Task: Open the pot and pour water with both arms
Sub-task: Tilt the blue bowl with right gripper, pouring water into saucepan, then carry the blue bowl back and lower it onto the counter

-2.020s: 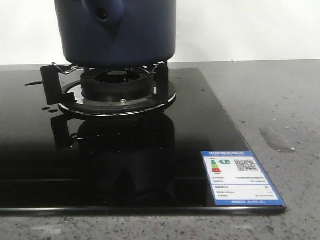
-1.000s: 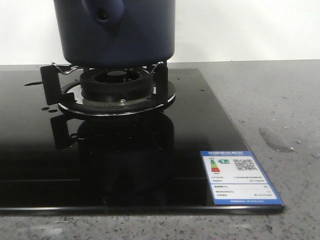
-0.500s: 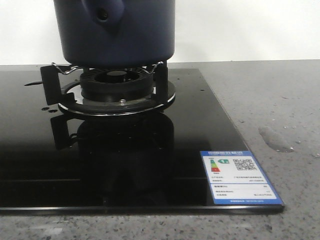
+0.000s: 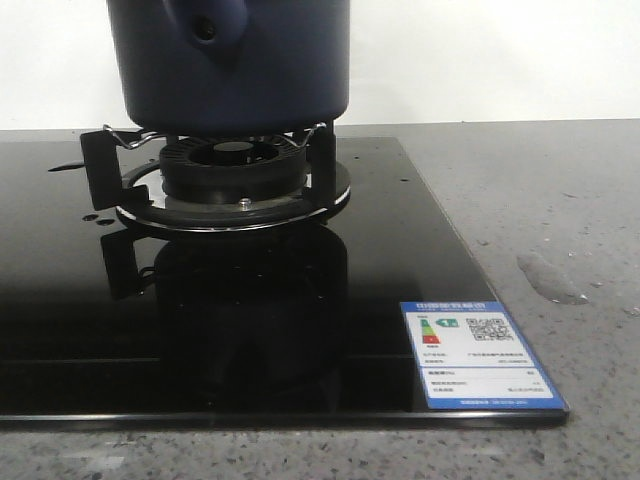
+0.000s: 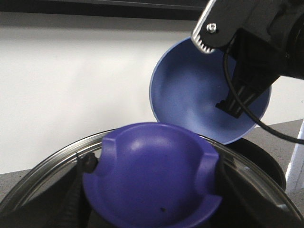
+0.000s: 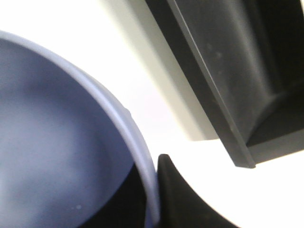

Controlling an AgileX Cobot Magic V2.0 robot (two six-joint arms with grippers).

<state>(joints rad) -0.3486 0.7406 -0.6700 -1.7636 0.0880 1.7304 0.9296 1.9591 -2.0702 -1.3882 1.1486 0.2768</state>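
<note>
Navy pot (image 4: 230, 65) sits on the burner (image 4: 232, 170). Your left fingers pinch the glass lid's knob (image 5: 152, 175); right fingers (image 6: 178, 194) clamp the light-blue bowl (image 5: 199, 95) rim. Tilt it off-aim and water spills onto the glass cooktop (image 4: 400, 260).

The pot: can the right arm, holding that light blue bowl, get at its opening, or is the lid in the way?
Probably yes. The lid looks held aside, and the bowl in the right pincer hangs tilted by the pot and its dark opening, nothing between them.
</note>
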